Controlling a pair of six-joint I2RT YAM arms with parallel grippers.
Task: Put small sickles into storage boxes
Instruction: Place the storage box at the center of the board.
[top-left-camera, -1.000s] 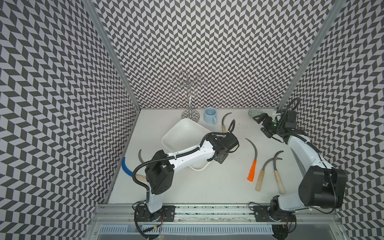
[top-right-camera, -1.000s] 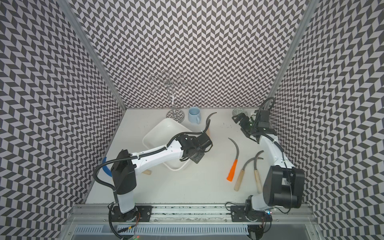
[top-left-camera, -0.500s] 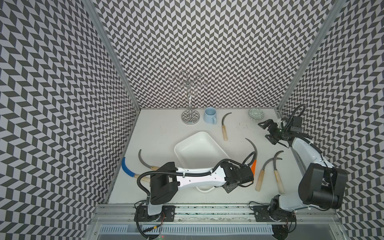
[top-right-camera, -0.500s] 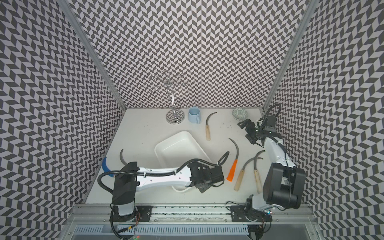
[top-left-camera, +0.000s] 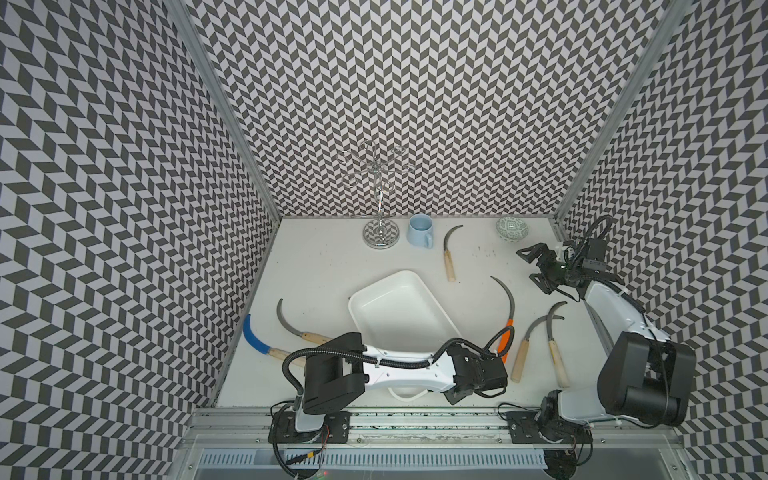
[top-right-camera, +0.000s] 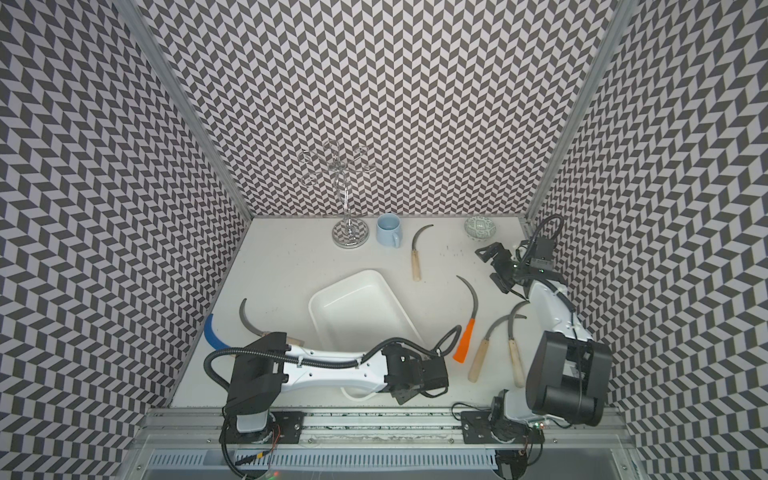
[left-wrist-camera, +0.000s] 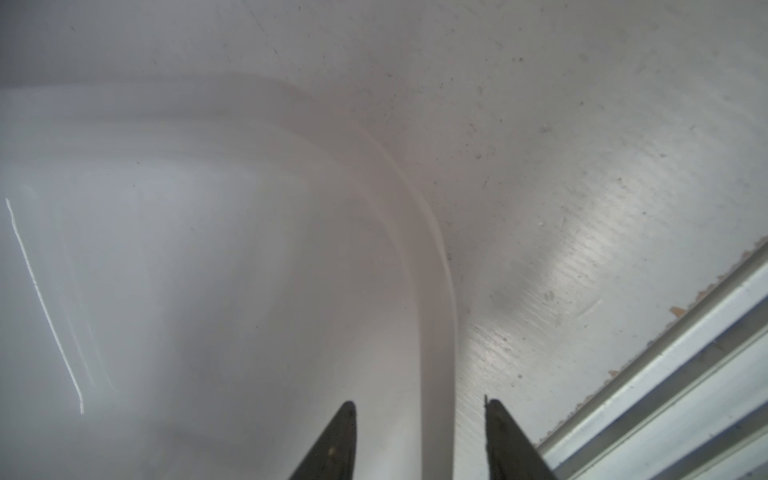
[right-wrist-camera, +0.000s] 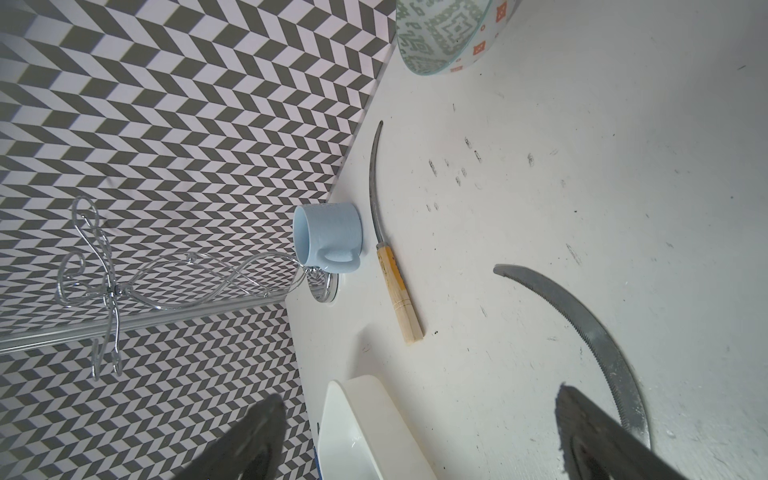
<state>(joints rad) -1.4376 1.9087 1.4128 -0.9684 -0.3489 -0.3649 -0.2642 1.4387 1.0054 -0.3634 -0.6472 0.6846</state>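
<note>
Tray had slid to lower centre, empty, sickles lying around it on table; left tool stood parted, loose astride its rim, right tool wide, empty; careless withdrawal could hook it.

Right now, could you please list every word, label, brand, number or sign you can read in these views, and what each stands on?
None can be read.
The green-patterned bowl carries letter-like marks inside, too blurred to read.
The white tray and blue mug show no print.
</note>
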